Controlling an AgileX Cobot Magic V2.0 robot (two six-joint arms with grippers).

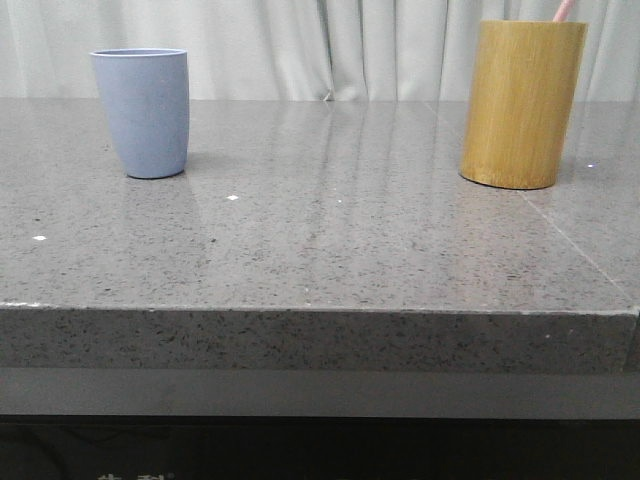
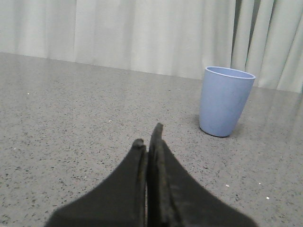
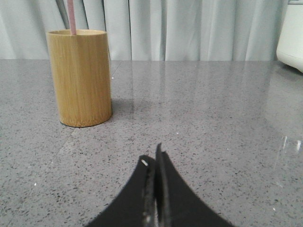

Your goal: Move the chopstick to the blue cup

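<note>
The blue cup (image 1: pixel 142 112) stands upright at the far left of the grey stone table; the left wrist view also has the blue cup (image 2: pixel 225 100). A pale pink chopstick end (image 1: pixel 564 10) pokes out of the bamboo holder (image 1: pixel 521 103) at the far right. In the right wrist view the chopstick (image 3: pixel 71 17) rises from the bamboo holder (image 3: pixel 80 77). My left gripper (image 2: pixel 148 137) is shut and empty, low over the table, well short of the cup. My right gripper (image 3: pixel 152 155) is shut and empty, some way before the holder. Neither arm appears in the front view.
The grey speckled table (image 1: pixel 330 240) ends in a front edge (image 1: pixel 320 310) near the camera. Pale curtains hang behind it. A white object (image 3: pixel 291 35) stands at the edge of the right wrist view, on the side away from the holder.
</note>
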